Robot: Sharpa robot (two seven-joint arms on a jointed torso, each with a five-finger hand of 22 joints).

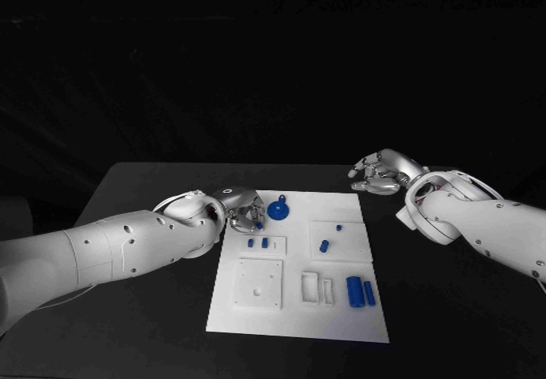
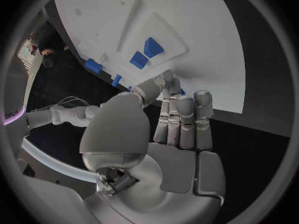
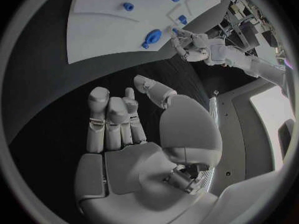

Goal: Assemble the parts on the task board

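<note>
here the deciding relation is between the left hand (image 1: pixel 233 207) and the round blue part (image 1: pixel 278 210) at the far end of the task board (image 1: pixel 298 316): the part lies just beside the fingers, on the board-centre side of them, with its stem pointing to the far edge. the left hand holds a small blue peg, fingers close together and slightly curled. the right hand (image 1: pixel 385 172) hovers off the board's far right corner, well apart from the part, fingers curled and empty. judged from this, the left hand is nearer.
</note>
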